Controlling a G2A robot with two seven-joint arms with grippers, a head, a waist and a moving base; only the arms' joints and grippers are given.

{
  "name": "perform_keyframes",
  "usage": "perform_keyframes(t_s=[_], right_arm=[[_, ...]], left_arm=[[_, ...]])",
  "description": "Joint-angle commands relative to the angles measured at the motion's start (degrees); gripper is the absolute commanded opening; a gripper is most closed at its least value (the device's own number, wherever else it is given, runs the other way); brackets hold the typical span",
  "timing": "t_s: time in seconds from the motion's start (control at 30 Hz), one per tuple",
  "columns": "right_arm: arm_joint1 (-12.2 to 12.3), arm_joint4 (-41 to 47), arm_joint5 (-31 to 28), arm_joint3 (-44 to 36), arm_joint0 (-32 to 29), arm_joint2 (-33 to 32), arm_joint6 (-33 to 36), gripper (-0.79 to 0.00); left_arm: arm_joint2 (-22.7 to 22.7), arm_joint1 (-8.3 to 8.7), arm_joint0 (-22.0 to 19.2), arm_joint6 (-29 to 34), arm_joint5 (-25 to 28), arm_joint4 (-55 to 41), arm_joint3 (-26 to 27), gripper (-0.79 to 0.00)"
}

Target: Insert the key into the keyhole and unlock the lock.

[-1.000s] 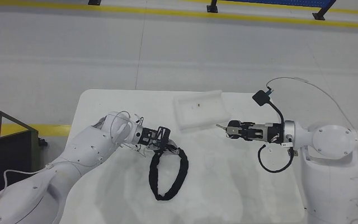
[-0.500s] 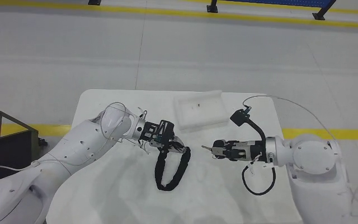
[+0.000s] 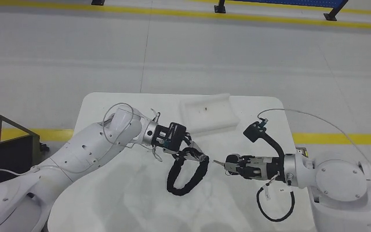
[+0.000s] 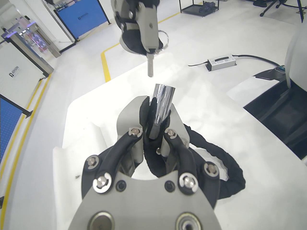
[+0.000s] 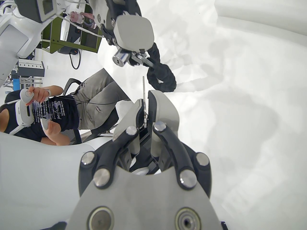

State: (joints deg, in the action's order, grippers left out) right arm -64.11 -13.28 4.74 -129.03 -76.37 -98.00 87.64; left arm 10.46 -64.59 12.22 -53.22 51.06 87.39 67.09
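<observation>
Now my left gripper [image 4: 157,113] clamps the lock [image 4: 164,96] on its smooth cylinder, probably slippery, and my right gripper [image 5: 146,103] pinches the thin, light key [image 5: 143,84] by its head.

Top view: high over both arms, looking down at the white table [image 3: 220,203], floor strip beyond. Left wrist view: close behind the left gripper [image 4: 158,113], facing along its fingers. Right wrist view: close behind the right gripper [image 5: 146,102], facing the opposite way. All three share the chrome lock cylinder [image 4: 162,104] and flat metal key [image 4: 150,64]
</observation>
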Motion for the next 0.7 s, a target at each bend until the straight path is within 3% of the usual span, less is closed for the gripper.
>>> perform_keyframes(t_s=[0.0, 0.33, 0.47, 0.67], right_arm=[[0.0, 0.0, 0.0, 0.0, 0.0, 0.0, 0.0, -0.785], [0.0, 0.5, 0.5, 0.5, -0.8, 0.7, -0.6, -0.785], [0.8, 3.1, 4.3, 0.7, -0.9, 2.2, 0.4, -0.785], [3.9, 1.3, 11.0, -5.1, -1.0, 2.2, 0.4, -0.785]], left_arm=[[0.0, 0.00, 0.0, 0.0, 0.0, 0.0, 0.0, -0.785], [0.0, 0.00, 0.0, 0.0, 0.0, 0.0, 0.0, -0.785], [0.7, 0.02, 1.8, 1.5, -1.0, -2.0, -0.1, -0.785], [2.6, -0.61, 3.4, 3.5, 0.6, -4.9, 2.0, -0.785]])
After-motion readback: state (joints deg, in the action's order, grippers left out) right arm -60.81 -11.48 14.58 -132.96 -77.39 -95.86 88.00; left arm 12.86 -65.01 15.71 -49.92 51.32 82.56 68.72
